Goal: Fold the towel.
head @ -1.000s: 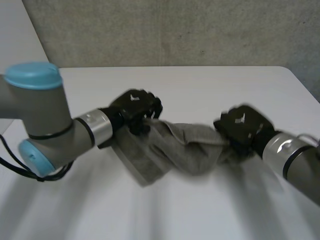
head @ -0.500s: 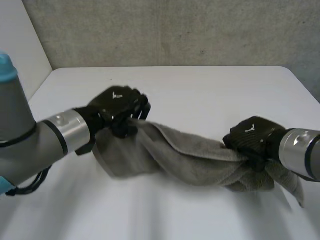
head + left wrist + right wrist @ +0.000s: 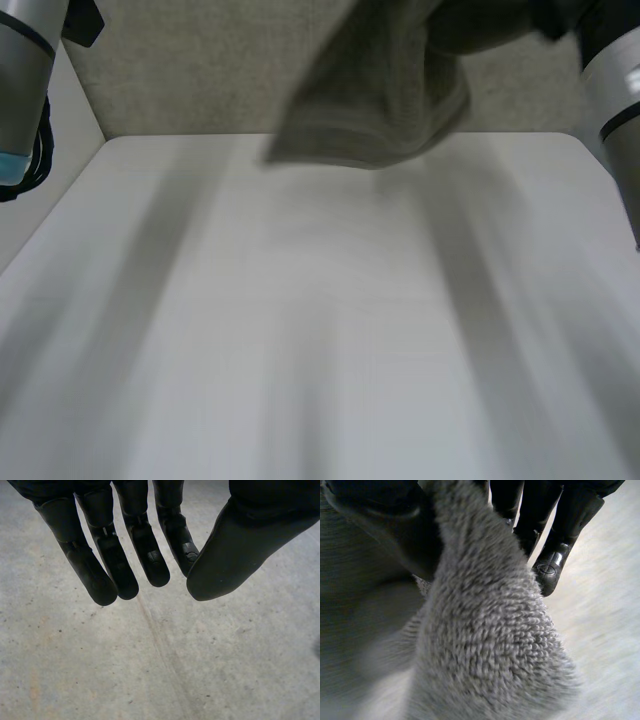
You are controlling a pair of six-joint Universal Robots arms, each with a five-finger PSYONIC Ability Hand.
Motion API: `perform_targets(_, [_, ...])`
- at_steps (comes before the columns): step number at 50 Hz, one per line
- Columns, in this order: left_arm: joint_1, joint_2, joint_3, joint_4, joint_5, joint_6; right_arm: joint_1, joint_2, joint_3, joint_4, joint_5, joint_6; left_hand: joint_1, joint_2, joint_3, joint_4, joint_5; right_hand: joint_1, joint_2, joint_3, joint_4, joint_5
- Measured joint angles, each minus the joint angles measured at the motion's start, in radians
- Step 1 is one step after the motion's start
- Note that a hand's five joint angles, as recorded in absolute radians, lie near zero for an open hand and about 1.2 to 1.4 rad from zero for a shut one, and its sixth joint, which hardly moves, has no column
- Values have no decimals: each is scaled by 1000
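Right hand (image 3: pixel 551 545): thumb on one side of the towel (image 3: pixel 485 630), fingers on the other, with a thick bunched ridge of pile pinched between them. The grip looks firm enough to carry the weight. Left hand (image 3: pixel 130 555): fingers straight and slightly spread, thumb apart, nothing held or touched; a grey speckled surface lies beyond the fingertips. Head view, near to far: white worktop (image 3: pixel 320 330), which the towel does not touch. The cloth hangs as a bunched mass above the worktop's far edge, between the raised left arm (image 3: pixel 20 45) and right arm (image 3: pixel 615 90). Behind it is a grey wall (image 3: pixel 180 70). Judgement: the step in hand is lifting the cloth so it hangs out before folding; no fold is made yet. The next move calls for the left hand to find a free corner or edge, then for both hands to spread the cloth flat on the worktop.
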Motion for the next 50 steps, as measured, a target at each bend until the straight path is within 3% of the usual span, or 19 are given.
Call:
perform_targets(2, [5,15,-45,0,17,-19,7,62,-48,168,-13,-12,0,0,0,0,0,0,2,0,0,0])
perform_targets(7, [8,24,-175,-7,73,-17,21,149,-85,377,-35,-42,0,0,0,0,0,0,9,0,0,0])
perform_targets(12, [12,23,-326,-7,132,22,32,184,-61,428,-42,-61,0,0,1,0,0,0,10,0,0,0])
perform_targets(19, [14,7,-551,4,171,173,81,192,13,418,-31,-90,-7,-6,-11,-8,-10,0,10,0,0,0])
perform_targets(21, [12,-2,-600,11,173,203,95,191,28,415,-26,-96,-94,-92,-116,-79,-91,0,10,0,0,0])
perform_targets(23, [4,-19,-655,25,172,227,109,190,40,414,-17,-102,-416,-412,-442,-432,-416,0,10,0,0,0])
perform_targets(24, [-2,-28,-677,32,171,234,116,189,45,416,-11,-104,-491,-489,-517,-500,-498,0,10,0,0,0])
perform_targets(29, [-46,-58,-726,54,167,239,141,187,46,435,25,-103,-738,-740,-771,-748,-764,0,10,0,0,0])
perform_targets(33, [-89,-69,-727,64,163,234,167,178,37,461,58,-98,-773,-779,-813,-777,-819,0,10,0,0,0])
perform_targets(43, [-198,-157,-655,93,152,232,218,4,-15,493,116,21,-773,-779,-815,-777,-817,0,10,0,0,0])
perform_targets(50, [-269,-238,-590,96,82,206,218,-130,-59,558,118,135,-773,-779,-814,-777,-816,0,10,0,0,0])
